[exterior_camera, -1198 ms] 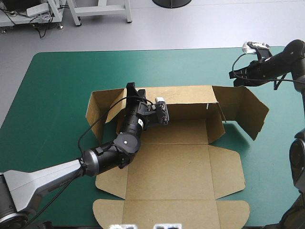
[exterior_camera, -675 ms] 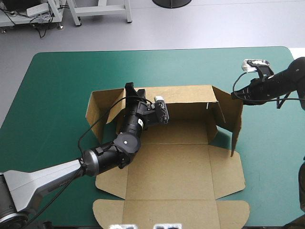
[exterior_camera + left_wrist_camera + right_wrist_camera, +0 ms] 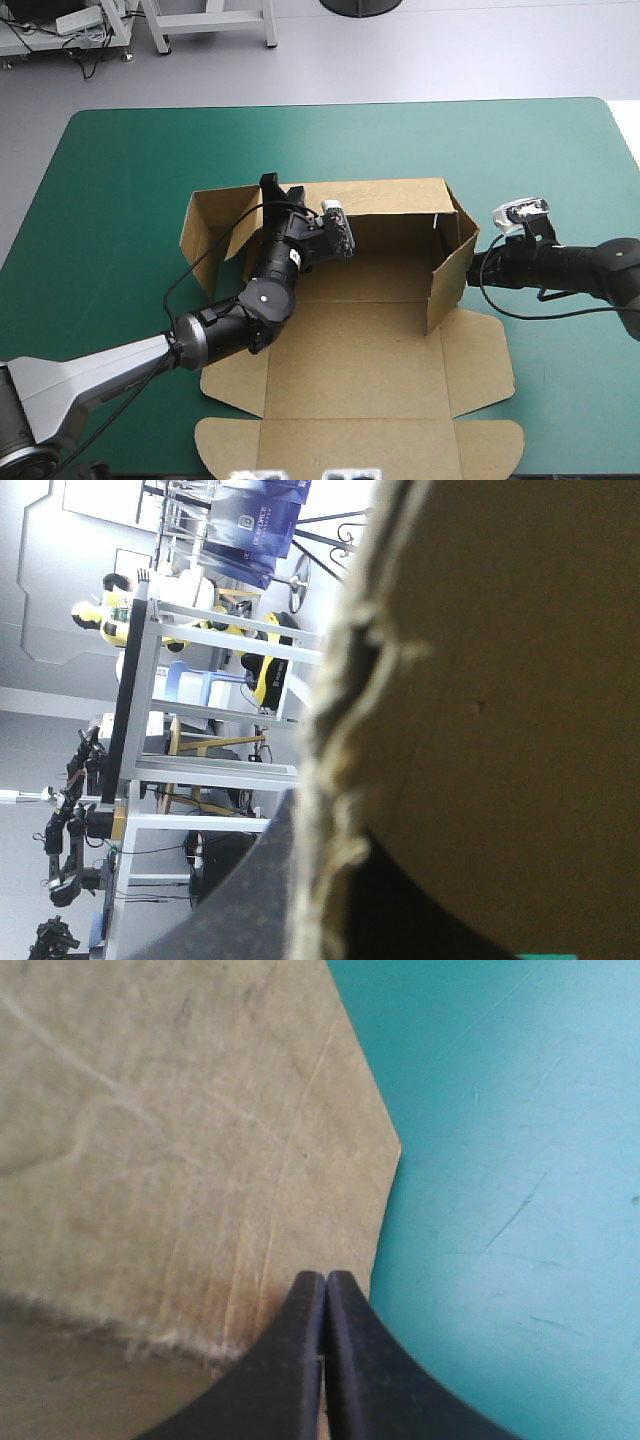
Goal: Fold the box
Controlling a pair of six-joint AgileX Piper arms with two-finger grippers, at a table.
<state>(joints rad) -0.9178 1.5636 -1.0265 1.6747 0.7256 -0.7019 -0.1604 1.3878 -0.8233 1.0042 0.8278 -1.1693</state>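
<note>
High view: brown box (image 3: 380,360) sits mid-bench, on the teal-green cover (image 3: 120,180). It is part-formed. Back wall (image 3: 390,198) is up, running along the far side. L side flap (image 3: 210,230) is raised but splayed outward at an angle. R side wall (image 3: 445,280) stands upright and is swung in toward the box floor. Front panels and lid (image 3: 360,445) lie flat toward the near edge. L hand (image 3: 272,187) is at the L end of the back wall, at its top edge, w/ the arm lying across the box's L-front corner. R hand (image 3: 475,268) is low, just outside the R side wall, w/ its tip touching or all but touching the wall's outer face.

L wrist view: board (image 3: 500,680) fills most of the pic, w/ its rough cut edge running up the middle. Black fingers (image 3: 240,900) show dark on both sides of that edge, so the L hand is pinched narrow on the box wall, sheet btwn them.

R wrist view: R hand (image 3: 325,1282) is closed, its two black fingers meeting in one point w/ nothing btwn them. The tip rests at a brown panel (image 3: 150,1140) near its angled corner. Bare cover (image 3: 520,1160) lies beside the panel.
</note>
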